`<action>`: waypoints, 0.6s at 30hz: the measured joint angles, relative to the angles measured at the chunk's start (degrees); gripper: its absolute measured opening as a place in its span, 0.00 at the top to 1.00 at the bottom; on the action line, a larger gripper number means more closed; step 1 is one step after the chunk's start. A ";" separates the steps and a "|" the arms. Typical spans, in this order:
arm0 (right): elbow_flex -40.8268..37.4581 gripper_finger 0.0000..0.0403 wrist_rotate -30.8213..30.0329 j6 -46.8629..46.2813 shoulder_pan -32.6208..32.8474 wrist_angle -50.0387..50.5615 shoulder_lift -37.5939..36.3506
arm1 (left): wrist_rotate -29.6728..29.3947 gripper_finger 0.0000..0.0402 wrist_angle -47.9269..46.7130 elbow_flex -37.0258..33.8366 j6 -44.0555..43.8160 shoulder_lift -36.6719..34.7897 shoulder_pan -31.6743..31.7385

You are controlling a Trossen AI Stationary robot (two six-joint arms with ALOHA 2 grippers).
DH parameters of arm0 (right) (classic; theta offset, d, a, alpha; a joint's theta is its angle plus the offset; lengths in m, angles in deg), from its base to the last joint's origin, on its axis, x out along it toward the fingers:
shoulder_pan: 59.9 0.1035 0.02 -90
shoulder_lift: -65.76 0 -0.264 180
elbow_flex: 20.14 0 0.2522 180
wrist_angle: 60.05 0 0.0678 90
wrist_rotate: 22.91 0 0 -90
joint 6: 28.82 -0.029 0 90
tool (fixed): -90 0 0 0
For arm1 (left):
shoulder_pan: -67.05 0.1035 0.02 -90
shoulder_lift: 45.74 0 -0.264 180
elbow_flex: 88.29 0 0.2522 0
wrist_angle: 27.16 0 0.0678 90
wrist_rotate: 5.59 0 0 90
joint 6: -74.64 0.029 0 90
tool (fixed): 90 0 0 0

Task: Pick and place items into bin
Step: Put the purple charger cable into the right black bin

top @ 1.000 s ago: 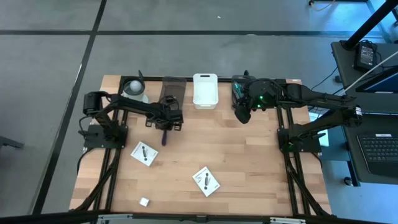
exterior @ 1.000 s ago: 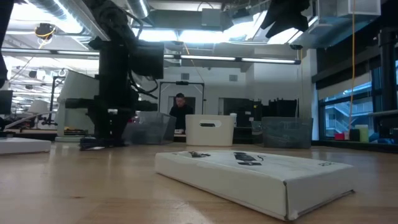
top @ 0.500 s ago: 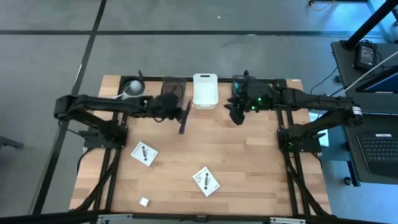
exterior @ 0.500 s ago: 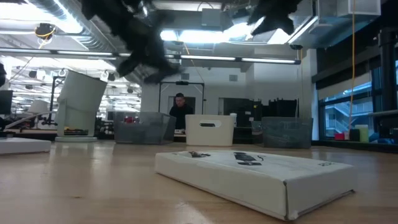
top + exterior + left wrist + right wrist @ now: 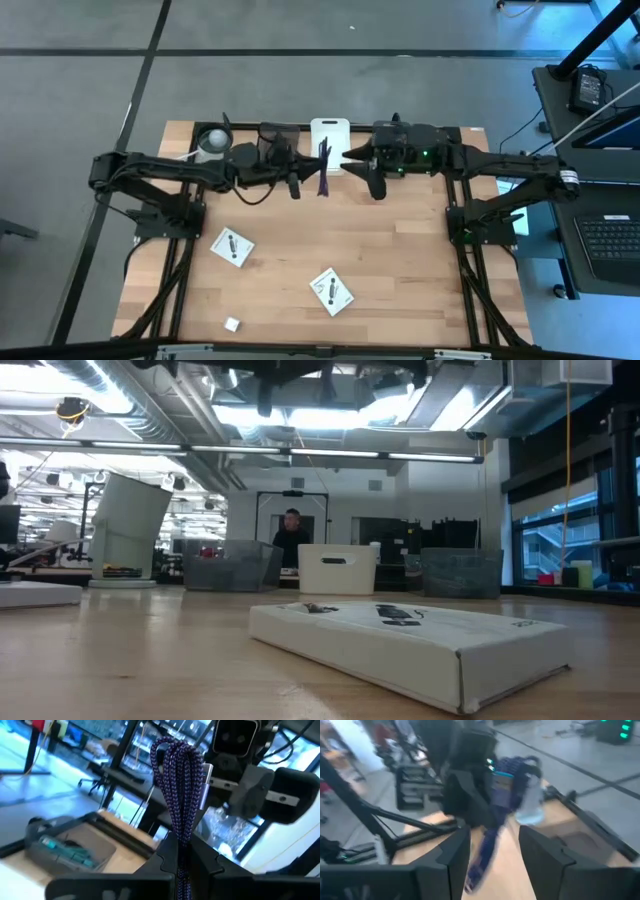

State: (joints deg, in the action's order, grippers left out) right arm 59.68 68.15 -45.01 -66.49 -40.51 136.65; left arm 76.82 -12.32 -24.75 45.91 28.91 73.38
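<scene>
The purple braided cord bundle (image 5: 323, 168) is up off the table, upper centre of the high view, right at the front edge of the white rectangular plastic bin (image 5: 330, 128). The left gripper (image 5: 306, 176) has it pinched tight between its fingers, cord standing tall in the left wrist view (image 5: 178, 795). Facing it from the right, just beside, the right gripper (image 5: 350, 160) points nearly level with fingers part open, nothing in them. Down on the wooden table (image 5: 400, 270), two white square packets (image 5: 232, 246) (image 5: 331, 290) lie well apart from the action.
</scene>
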 joint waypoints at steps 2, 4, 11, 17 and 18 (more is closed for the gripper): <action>0.00 0.54 1.32 -0.04 0.02 -1.16 1.03 | 0.16 0.97 1.72 -0.02 0.04 0.95 0.02; 0.00 0.52 2.13 -0.04 0.05 -2.19 2.08 | 1.27 0.97 4.04 -0.02 0.02 1.97 0.02; 0.00 0.42 2.03 0.07 0.00 -8.40 4.47 | 2.66 0.97 7.55 0.02 -0.50 4.16 0.02; 0.00 0.39 1.84 0.07 -0.23 -11.24 6.30 | 2.18 0.97 7.58 0.02 -0.49 4.22 0.05; 0.00 0.40 1.81 0.04 -0.27 -11.65 6.64 | 2.13 0.97 7.54 0.02 -0.49 4.22 0.09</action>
State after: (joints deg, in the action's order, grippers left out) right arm 59.68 69.96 -44.96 -66.76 -52.16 143.29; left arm 78.95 -4.78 -24.73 45.42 33.13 73.47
